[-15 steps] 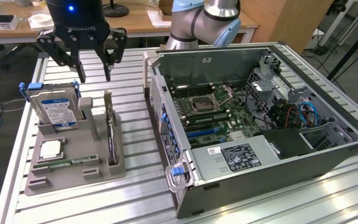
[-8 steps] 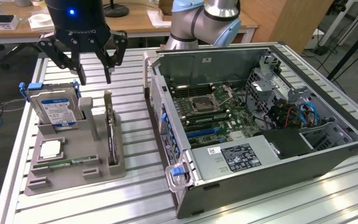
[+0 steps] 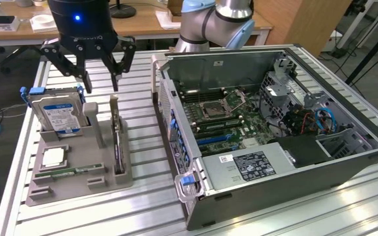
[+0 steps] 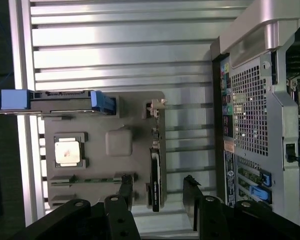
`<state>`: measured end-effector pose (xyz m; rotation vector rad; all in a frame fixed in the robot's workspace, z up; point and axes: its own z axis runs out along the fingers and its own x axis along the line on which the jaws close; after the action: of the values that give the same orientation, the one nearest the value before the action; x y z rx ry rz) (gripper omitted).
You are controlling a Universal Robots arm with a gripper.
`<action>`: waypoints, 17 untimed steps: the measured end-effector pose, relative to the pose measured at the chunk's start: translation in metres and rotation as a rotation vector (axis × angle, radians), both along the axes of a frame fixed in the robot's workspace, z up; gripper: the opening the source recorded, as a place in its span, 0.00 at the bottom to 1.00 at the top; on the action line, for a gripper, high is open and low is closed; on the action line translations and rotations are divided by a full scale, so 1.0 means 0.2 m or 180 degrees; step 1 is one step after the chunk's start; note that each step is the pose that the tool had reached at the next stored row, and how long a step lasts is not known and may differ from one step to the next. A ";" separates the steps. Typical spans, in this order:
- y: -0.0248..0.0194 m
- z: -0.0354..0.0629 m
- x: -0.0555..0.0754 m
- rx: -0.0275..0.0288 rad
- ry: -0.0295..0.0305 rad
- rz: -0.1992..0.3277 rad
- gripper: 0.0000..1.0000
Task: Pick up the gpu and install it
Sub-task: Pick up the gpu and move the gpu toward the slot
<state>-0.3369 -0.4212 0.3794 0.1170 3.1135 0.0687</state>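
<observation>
The gpu (image 3: 117, 140) stands on its edge in a slot of the grey holder tray (image 3: 77, 191), on the exterior view's left. It is a thin dark card with a silver end bracket. From the wrist view I look down on the gpu (image 4: 155, 172) edge-on, between my two black fingers (image 4: 126, 186). My gripper (image 3: 102, 89) hangs open above the tray, over the middle of the card and apart from it. In the wrist view the gripper (image 4: 158, 188) straddles the card's line with nothing held.
The tray (image 4: 102, 122) also holds an upright silver hard drive (image 3: 57, 114) with blue clips, a processor chip (image 3: 54, 156) and a green memory stick (image 3: 71, 172). The open computer case (image 3: 274, 123) lies on the slatted table, on the exterior view's right. Desks stand behind.
</observation>
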 end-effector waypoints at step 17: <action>-0.039 -0.056 0.00 0.0000 0.0000 0.0000 0.53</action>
<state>-0.3360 -0.4289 0.3681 0.1169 3.1136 0.0687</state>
